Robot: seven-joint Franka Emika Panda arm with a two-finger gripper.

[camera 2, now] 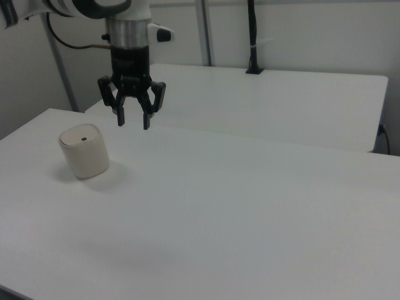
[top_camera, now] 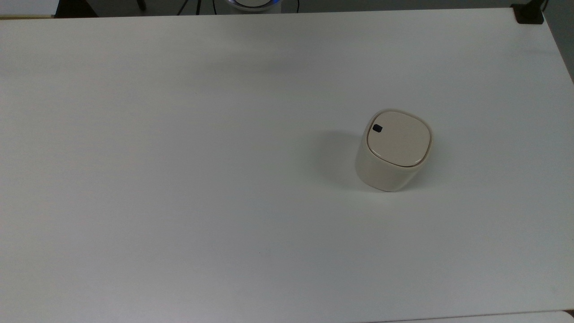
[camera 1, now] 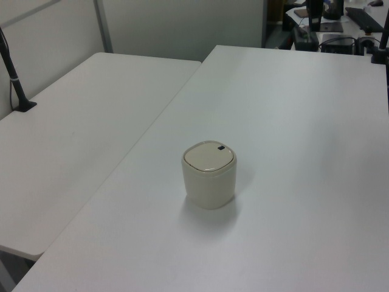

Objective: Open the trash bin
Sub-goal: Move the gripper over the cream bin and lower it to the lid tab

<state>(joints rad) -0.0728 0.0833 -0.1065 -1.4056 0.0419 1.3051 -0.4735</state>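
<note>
The trash bin (top_camera: 397, 150) is a small cream-beige rounded-square tub standing upright on the white table (top_camera: 179, 179), to the top view's right of centre. Its flat lid lies shut, with a small black push button (top_camera: 377, 128) at the lid's upper left corner. The bin (camera 1: 209, 173) stands mid-table in the left view. In the right view the bin (camera 2: 84, 152) sits at the left, its button (camera 2: 84, 135) on top. My gripper (camera 2: 133, 124) hangs open in the air, pointing down, above the table and to the right view's right of the bin, apart from it.
A second white table (camera 1: 73, 121) adjoins this one. A black clamped post (camera 1: 15, 79) stands on it at the left view's left edge. A black clamp (top_camera: 529, 15) sits at the top view's upper right table corner. The robot base (top_camera: 253, 3) is at the top edge.
</note>
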